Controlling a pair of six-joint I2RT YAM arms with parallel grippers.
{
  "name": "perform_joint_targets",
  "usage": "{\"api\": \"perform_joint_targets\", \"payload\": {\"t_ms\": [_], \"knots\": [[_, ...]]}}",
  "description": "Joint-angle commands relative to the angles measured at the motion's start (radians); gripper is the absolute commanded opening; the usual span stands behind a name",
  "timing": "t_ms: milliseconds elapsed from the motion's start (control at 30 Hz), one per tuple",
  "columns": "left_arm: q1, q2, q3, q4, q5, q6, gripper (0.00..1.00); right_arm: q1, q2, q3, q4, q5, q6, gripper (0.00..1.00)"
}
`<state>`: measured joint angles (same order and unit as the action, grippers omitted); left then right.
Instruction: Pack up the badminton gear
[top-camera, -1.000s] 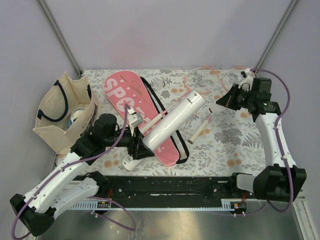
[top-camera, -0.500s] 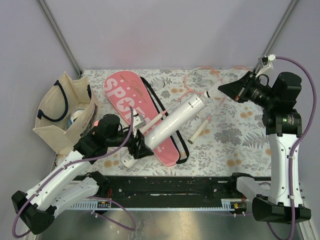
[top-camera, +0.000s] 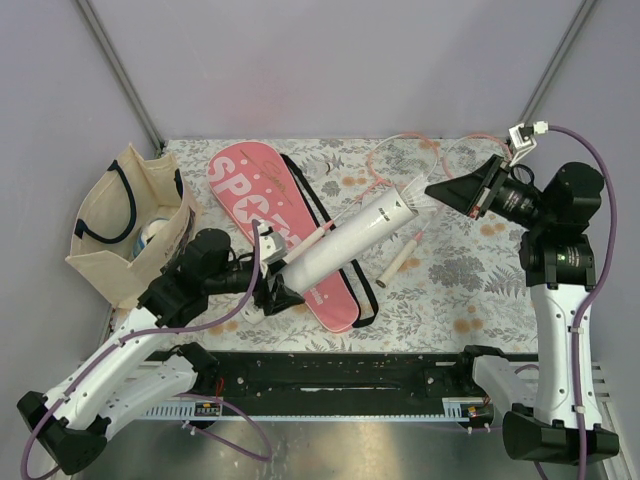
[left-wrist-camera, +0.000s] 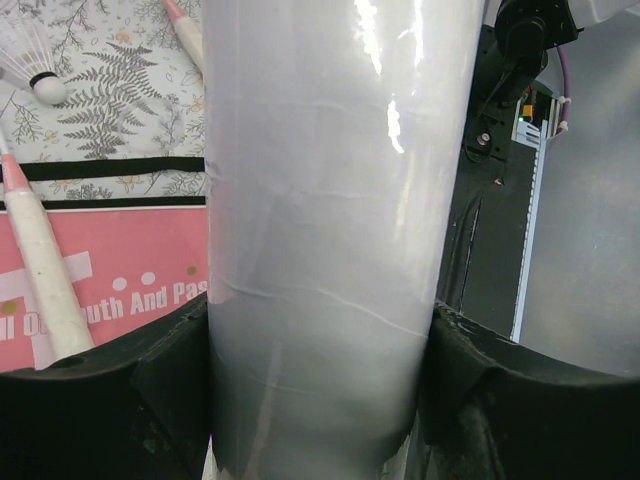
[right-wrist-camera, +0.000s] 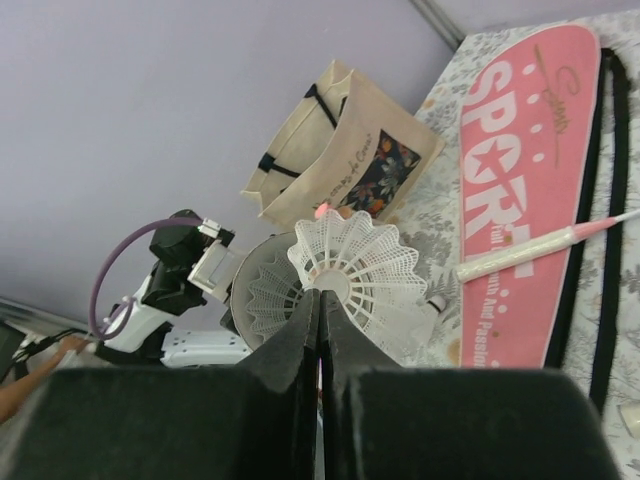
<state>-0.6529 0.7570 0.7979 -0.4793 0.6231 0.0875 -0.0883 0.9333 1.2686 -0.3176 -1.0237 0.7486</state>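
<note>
- The left jaws stand wide and press from both sides on the near end of the white tube (top-camera: 340, 245). In the left wrist view the tube (left-wrist-camera: 320, 200) fills the gap between them.
- In the top view the tube slants over the pink cover (top-camera: 240, 185). Its held end is at about 8 o'clock of the counter (top-camera: 470, 280), and its open mouth points to 2 o'clock.
- The right jaws are closed fully and pinch a white shuttlecock (right-wrist-camera: 350, 258). They hold it just in front of the tube's mouth, near the middle of the counter, with the jaws pointing to 9 o'clock.
- In the right wrist view, more white feathers show inside the tube's mouth behind the held shuttlecock.
- The cover, lettered "SPORT", lies flat, with its wide end at 10 o'clock and its narrow end toward 6 o'clock.
- One racket handle (top-camera: 312, 236) lies across the cover, just beside the tube. The second handle (top-camera: 400, 257) lies on the counter at the 4 o'clock side of the tube's mouth. The thin pink heads (top-camera: 400, 160) reach toward 12 and 1 o'clock.
- A second shuttlecock (left-wrist-camera: 35, 70) lies on the counter in the left wrist view.
- The tote bag (top-camera: 120, 235) stands at 9 o'clock.
</note>
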Motion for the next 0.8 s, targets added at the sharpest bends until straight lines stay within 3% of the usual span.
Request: {"api": "perform_joint_targets", "payload": {"t_ms": [0, 367, 767], "knots": [[-0.002, -0.021, 0.021, 0.123, 0.013, 0.044, 0.45, 0.022, -0.021, -0.04, 0.172, -0.095, 0.126, 0.0], [-0.002, -0.005, 0.052, 0.084, 0.004, 0.146, 0.45, 0.079, 0.03, -0.011, 0.062, -0.081, 0.003, 0.0], [-0.004, 0.053, 0.072, 0.114, 0.004, 0.143, 0.45, 0.183, 0.067, -0.078, 0.005, -0.061, -0.072, 0.0]]}}
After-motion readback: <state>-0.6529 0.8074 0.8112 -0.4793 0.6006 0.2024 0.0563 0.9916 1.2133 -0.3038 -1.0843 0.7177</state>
